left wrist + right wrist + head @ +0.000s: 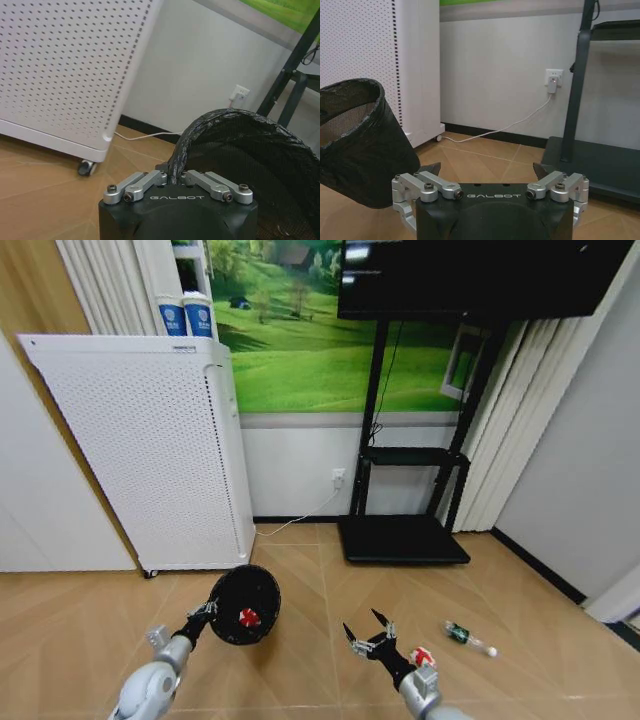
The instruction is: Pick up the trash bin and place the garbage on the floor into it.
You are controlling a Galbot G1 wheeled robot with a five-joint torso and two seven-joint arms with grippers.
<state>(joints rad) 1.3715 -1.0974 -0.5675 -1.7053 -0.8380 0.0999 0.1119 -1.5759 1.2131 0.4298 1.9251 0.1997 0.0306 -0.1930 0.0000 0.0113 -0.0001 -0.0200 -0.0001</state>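
While the left gripper (210,609) pinched the tilted black trash bin (245,603) by its rim, the bin's red-and-white scrap (248,617) risked spilling; the right gripper (371,635) gaped wide, empty.

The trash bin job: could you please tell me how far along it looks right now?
Partly done. The left hand is shut on the rim of the trash bin, holding it tilted off the floor, and one red-and-white piece already lies inside. The right hand is open and holds nothing. Still on the floor: another red-and-white piece beside the right arm and a green-and-white bottle farther right.
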